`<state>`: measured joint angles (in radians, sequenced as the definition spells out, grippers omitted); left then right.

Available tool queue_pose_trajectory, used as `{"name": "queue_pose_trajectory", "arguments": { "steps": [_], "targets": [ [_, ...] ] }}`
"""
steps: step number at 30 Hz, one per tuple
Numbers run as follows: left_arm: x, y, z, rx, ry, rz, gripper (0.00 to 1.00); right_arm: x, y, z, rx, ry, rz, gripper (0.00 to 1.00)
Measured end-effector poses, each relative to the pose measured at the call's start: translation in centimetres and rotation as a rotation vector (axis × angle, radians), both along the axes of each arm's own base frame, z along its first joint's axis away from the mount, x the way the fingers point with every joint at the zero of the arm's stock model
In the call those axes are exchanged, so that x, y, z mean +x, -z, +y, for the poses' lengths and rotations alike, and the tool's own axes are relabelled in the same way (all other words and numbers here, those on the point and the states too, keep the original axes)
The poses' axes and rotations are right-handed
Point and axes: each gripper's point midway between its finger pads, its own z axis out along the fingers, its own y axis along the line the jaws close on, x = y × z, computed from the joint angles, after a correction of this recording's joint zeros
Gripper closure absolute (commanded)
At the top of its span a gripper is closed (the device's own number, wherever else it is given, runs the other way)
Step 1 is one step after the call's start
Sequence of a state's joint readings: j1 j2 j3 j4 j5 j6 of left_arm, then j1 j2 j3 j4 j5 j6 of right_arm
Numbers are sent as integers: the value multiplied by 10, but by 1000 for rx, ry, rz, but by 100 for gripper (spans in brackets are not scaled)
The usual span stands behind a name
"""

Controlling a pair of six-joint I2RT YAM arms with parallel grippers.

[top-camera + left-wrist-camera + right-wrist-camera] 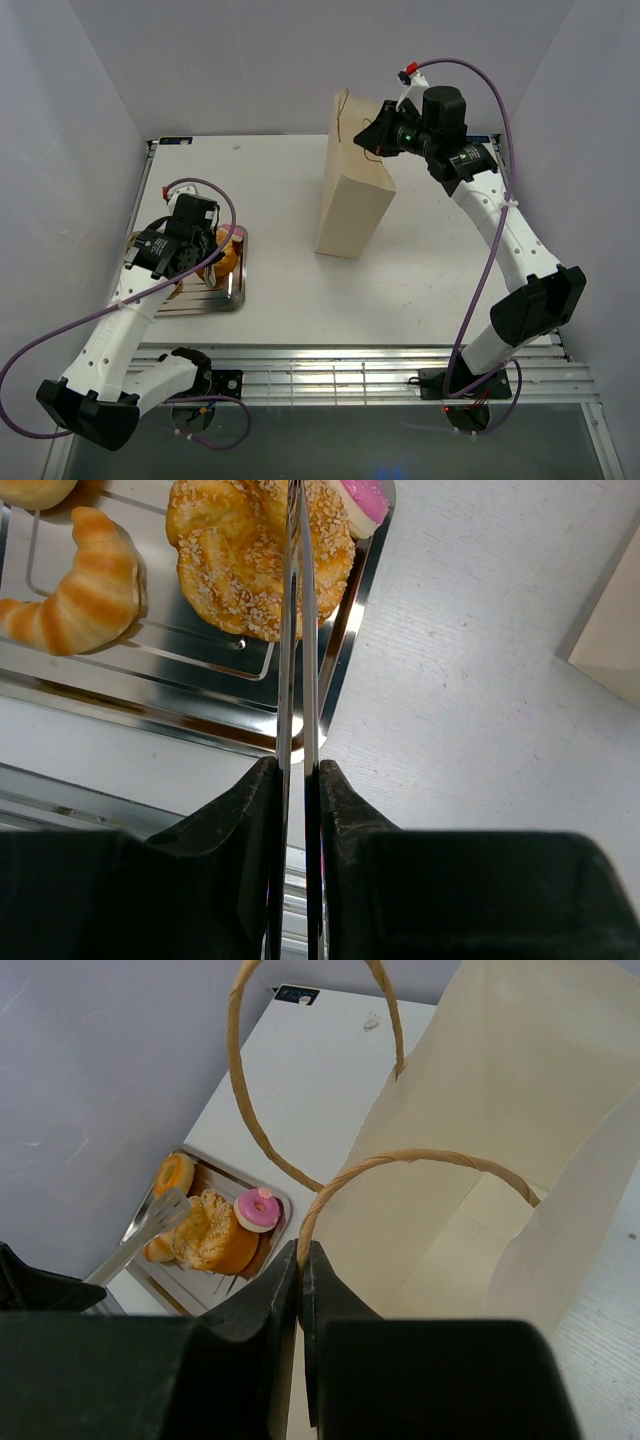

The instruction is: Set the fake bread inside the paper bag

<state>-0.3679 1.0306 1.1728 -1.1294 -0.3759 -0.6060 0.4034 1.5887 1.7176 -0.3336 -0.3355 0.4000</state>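
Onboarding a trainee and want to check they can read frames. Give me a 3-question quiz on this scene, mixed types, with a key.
1. True or false: a piece of fake bread already lies inside the paper bag.
2. What are the left fingers shut on? A) a croissant B) the metal tongs C) a bag handle
3. Fill in: the right fingers pinch the bag at its ___ edge.

Key: 1 false: the visible inside of the bag shows none, and the bread sits on the tray. 2 B. 3 top, by a handle.
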Motion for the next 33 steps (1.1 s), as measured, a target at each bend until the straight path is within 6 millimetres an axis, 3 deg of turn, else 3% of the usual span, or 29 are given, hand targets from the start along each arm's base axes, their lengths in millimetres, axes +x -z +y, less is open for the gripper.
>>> {"name": "queue_pose_trajectory", "arguments": {
  "steps": [14, 33],
  "targets": [
    [-6, 6, -14, -43, 95, 33, 51, -1, 10, 0, -7, -1, 19, 92],
    [-3, 21, -14, 32, 185, 108, 46, 0, 9, 0, 0, -2, 14, 92]
  ]
}}
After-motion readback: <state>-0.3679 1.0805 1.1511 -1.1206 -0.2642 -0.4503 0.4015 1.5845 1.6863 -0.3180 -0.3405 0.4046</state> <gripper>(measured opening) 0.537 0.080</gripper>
